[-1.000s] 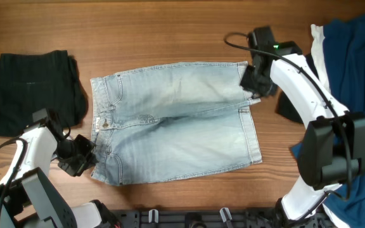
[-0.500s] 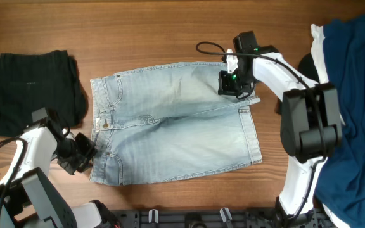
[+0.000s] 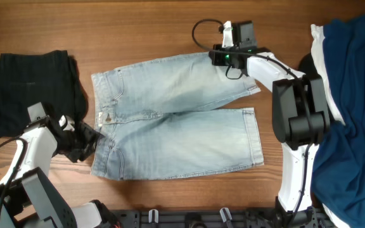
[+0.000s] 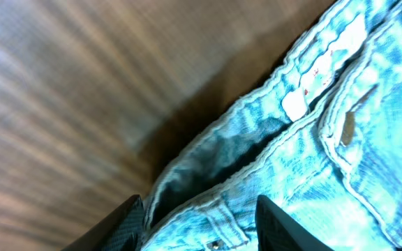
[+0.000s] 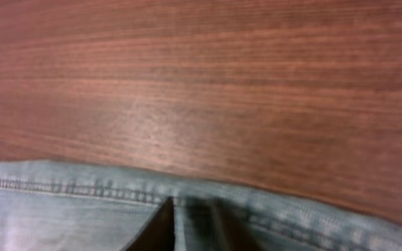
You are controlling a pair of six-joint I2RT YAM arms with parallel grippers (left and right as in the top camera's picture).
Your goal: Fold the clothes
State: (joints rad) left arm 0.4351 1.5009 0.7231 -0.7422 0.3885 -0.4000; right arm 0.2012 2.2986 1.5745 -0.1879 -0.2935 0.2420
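Pale-blue denim shorts [image 3: 176, 126] lie flat mid-table, waistband to the left, legs to the right. My left gripper [image 3: 86, 140] is at the waistband's near-left part. In the left wrist view its fingers [image 4: 201, 219] stand wide apart, straddling the waistband and a belt loop [image 4: 222, 209]. My right gripper [image 3: 224, 58] is at the far edge of the upper leg. In the right wrist view its fingers [image 5: 187, 213] are slightly apart at the stitched denim edge [image 5: 82, 188]. A black garment [image 3: 33, 88] lies folded at far left. A dark-blue garment [image 3: 353, 95] lies heaped at right.
A white cloth [image 3: 322, 54] shows at the edge of the dark-blue heap. Bare wooden table [image 3: 144, 31] runs along the far side, and it fills most of the right wrist view [image 5: 201, 84]. The right arm's cable [image 3: 201, 28] loops above the shorts.
My right gripper has moved left and toward the far side, dragging the upper leg's edge with it, so the legs have spread apart. My left gripper has shifted slightly up onto the waistband.
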